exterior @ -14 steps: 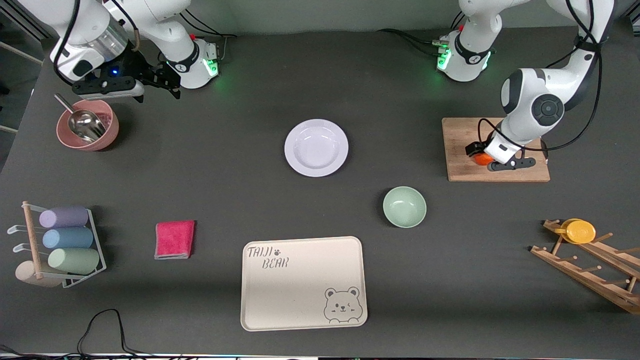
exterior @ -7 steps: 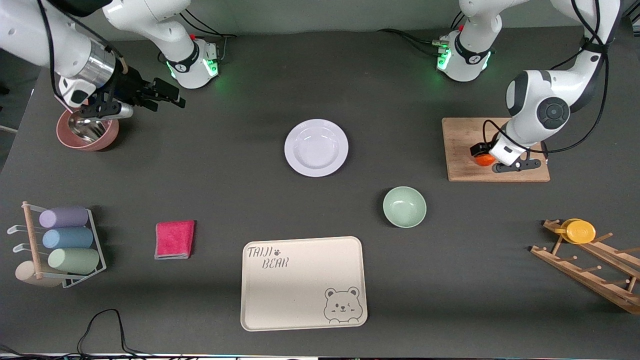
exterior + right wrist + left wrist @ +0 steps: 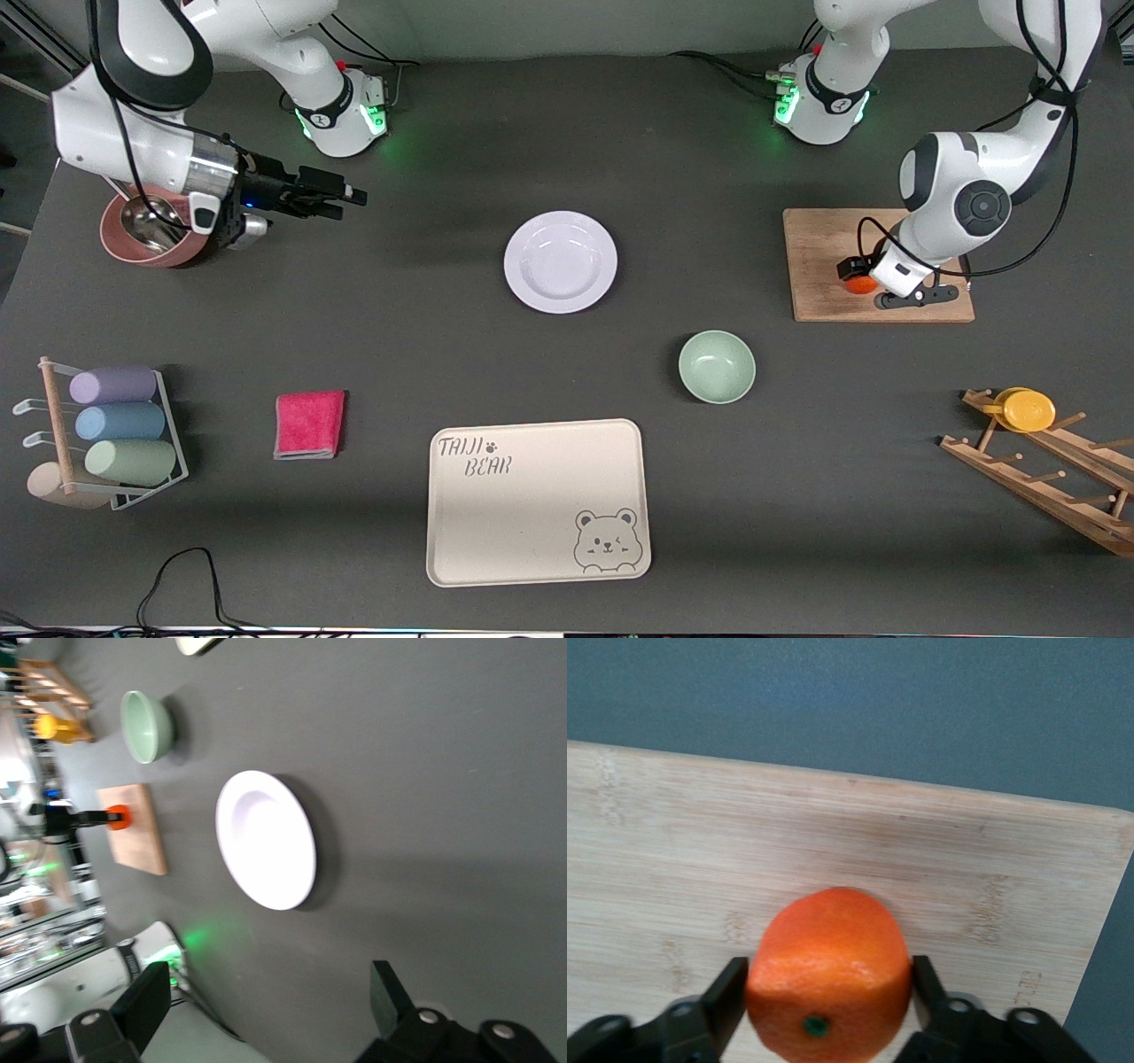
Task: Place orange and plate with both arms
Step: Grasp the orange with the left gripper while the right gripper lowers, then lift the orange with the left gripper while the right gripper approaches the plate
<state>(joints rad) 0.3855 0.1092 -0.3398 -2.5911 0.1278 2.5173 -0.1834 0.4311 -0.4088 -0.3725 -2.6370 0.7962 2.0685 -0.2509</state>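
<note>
The orange (image 3: 854, 285) sits on a wooden cutting board (image 3: 815, 257) at the left arm's end of the table. My left gripper (image 3: 861, 283) is down on the board and just closing on the orange (image 3: 828, 974), one finger on each side of it but not yet gripping it. The white plate (image 3: 560, 261) lies alone on the table's middle and also shows in the right wrist view (image 3: 266, 840). My right gripper (image 3: 344, 197) is open and empty in the air beside the pink bowl, pointing toward the plate, well short of it.
A pink bowl (image 3: 182, 252) holding a metal scoop is under the right arm. A green bowl (image 3: 717, 366), a cream bear tray (image 3: 537, 501), a red cloth (image 3: 309, 424), a cup rack (image 3: 115, 425) and a wooden rack with a yellow mug (image 3: 1028, 410) lie nearer the front camera.
The right arm has swung over the pink bowl and turned its open gripper toward the plate. The left gripper has shifted only slightly at the orange on the board.
</note>
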